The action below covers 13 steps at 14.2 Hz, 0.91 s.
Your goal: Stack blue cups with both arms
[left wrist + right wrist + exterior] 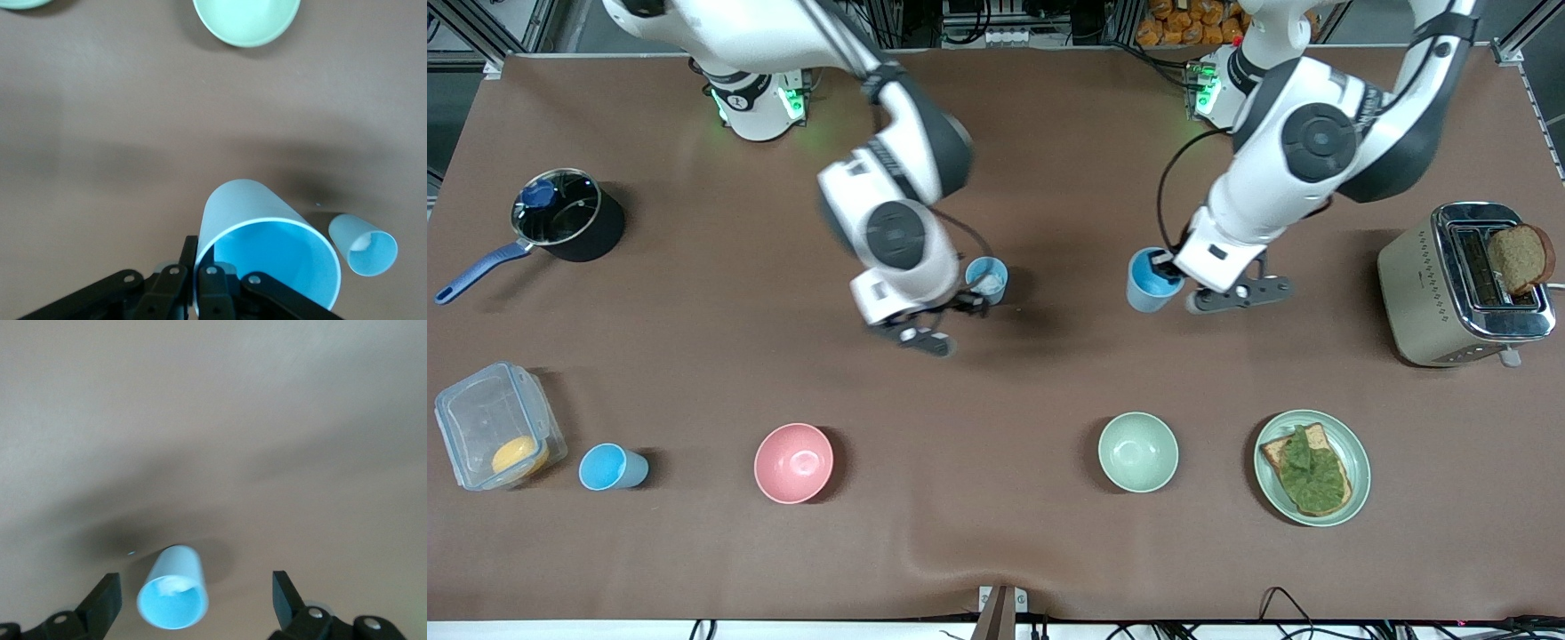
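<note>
Step in hand, by my read: left arm brings its cup over the standing one and nests it. Keep it upright, centre rim over rim, lower straight.

Left end effector is clenched on the rim of a blue cup, held above the table. Right end effector is released, fingers spread wide, over the middle cup, which stands free on the table. Third cup lies beside the plastic box, well apart.
</note>
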{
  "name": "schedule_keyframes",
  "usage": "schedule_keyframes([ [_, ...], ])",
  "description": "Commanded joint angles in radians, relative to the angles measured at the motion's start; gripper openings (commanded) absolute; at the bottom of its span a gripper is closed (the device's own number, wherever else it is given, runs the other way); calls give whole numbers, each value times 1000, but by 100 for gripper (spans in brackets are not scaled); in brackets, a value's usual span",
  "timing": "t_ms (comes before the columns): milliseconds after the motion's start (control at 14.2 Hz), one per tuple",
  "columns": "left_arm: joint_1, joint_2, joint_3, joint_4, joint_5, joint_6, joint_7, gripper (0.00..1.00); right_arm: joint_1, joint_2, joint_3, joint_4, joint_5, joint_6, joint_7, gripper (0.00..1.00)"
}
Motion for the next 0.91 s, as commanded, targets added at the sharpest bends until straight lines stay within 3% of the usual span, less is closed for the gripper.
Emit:
schedule_keyframes([
  [0,-99,71,-3,65,-15,-21,-117,0,-118,-66,19,-17,2,-61,-133,100],
  [281,-255,202,0,156,1,-18,-263,0,-282,-144,17,-17,-7,-156,-366,100],
  [563,-371,376,7,280,109,-1,-413,0,-447,-208,17,-17,-9,-227,-621,100],
  [844,-451,468,22,294,224,30,-484,0,-548,-300,17,-26,-45,-311,-736,100],
])
